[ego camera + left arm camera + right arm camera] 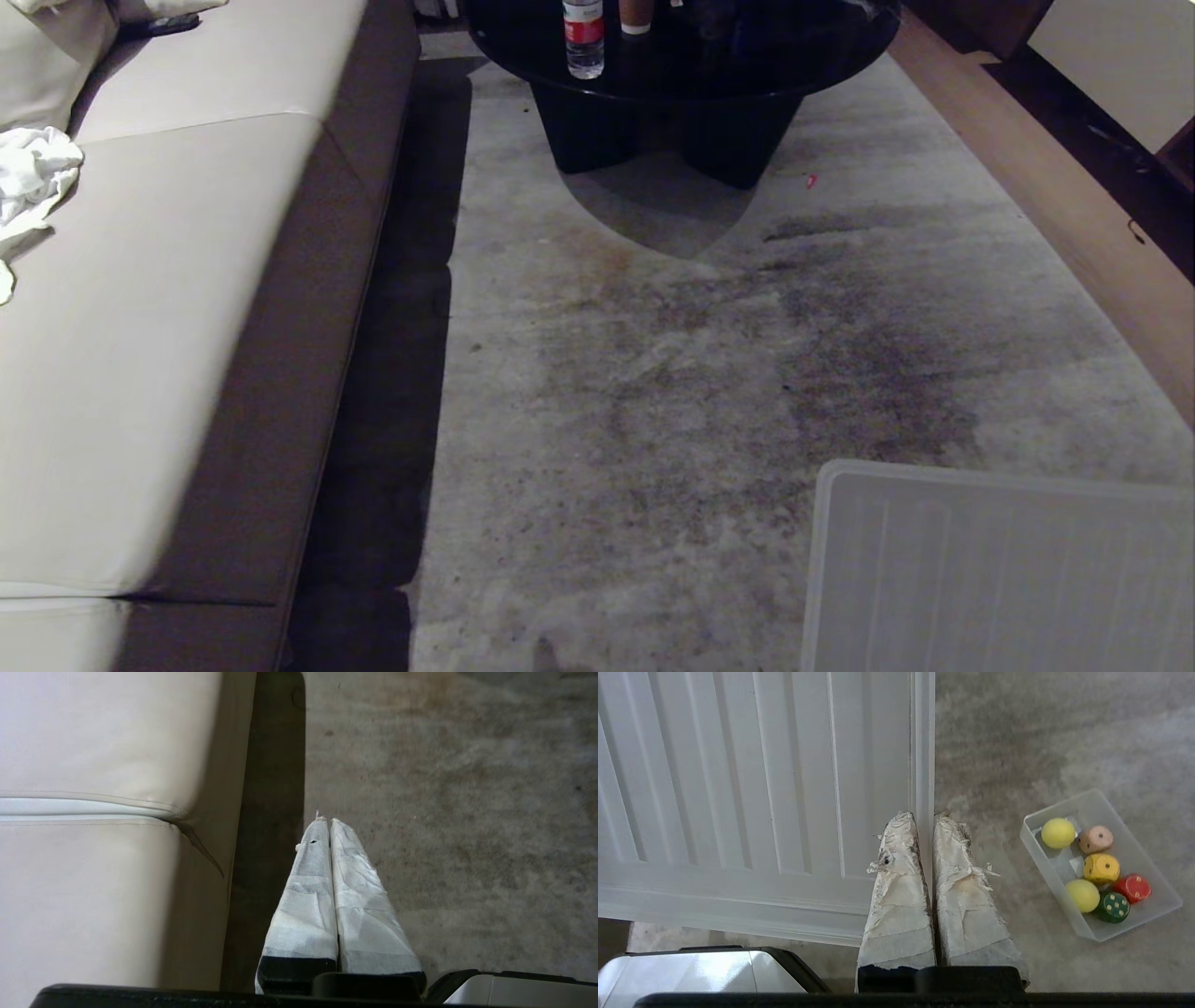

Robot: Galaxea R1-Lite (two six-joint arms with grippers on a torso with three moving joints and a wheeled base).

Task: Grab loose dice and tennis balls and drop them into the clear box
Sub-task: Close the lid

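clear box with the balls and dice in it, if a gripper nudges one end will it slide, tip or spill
The clear box is shallow and thin-walled, so it is probably light and would likely slide or pivot on the carpet rather than tip. The two tennis balls sit loose and may roll inside. The low walls suggest a hard shove could spill something.

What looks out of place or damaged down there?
The white lid lies loose on the rug. The right hand's tape wrapping is frayed and stained.

ribbed lid (999, 569) and sofa (140, 373) cut off by frame edges.
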